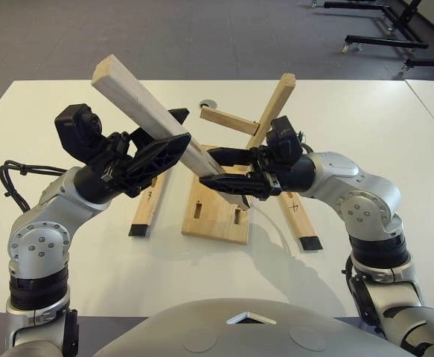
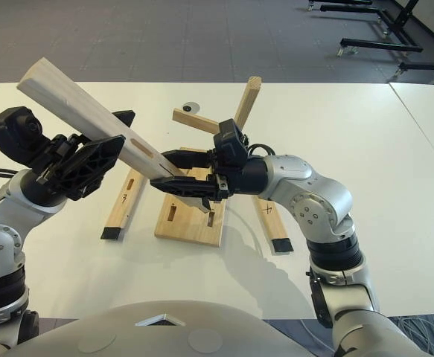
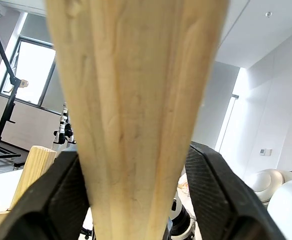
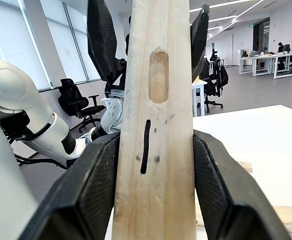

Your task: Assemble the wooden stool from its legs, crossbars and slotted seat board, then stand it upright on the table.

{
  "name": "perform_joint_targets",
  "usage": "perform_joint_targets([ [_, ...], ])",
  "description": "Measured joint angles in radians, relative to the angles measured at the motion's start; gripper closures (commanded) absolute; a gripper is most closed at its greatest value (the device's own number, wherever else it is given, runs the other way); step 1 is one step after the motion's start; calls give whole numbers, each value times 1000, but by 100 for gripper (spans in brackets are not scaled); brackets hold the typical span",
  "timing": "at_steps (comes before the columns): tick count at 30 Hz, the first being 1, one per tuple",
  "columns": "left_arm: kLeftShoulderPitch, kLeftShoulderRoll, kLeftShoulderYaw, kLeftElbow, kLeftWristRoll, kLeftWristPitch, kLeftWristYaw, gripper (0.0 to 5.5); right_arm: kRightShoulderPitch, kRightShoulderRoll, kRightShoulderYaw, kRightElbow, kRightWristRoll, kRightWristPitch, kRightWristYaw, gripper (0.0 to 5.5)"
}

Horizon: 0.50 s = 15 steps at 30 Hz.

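Far left on the white surface (image 1: 68, 119): a spare leg (image 1: 148, 204) lying flat, black cap at its near end, upper part hidden behind the left end effector (image 1: 181, 128). Clamped shut on the raised leg (image 1: 146, 111), that left end effector, one black finger on each side, roughly midway along.

Now the raised leg itself: pale square timber, tilted, high end up at the left, low end down over the seat board (image 1: 213, 219). Cannot tell whether the low end touches the board. From the right wrist, an oval mortise in its face and a dark pen stroke just below.

Gripping the same raised leg lower down, the right end effector (image 1: 205, 166), fingers pressed to both flanks.

Covering part of the seat board: the right end effector and the timber. In sight around them, a flat light board with narrow slots.

Behind it, a small round disc (image 1: 208, 103) on the surface, just beside a crossbar (image 1: 228, 121) joined to an upright leg (image 1: 276, 104) that leans up off the surface.

Further right, a right-hand leg (image 1: 298, 216) lying flat, black-capped, its far end crossed by the right forearm.

Back right on the floor, black frames (image 1: 384, 41).
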Motion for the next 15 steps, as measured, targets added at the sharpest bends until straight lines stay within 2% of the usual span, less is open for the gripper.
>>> perform_joint_targets([
  [3,1,-3,1,5,14,-4,2,345,-1,2,0,0,-5,0,4,345],
  [14,19,-40,-3,33,88,-42,-35,347,-1,17,24,20,-60,-28,1,345],
  [15,19,-41,-5,35,98,-44,-40,347,-1,14,24,21,-60,-23,1,307],
])
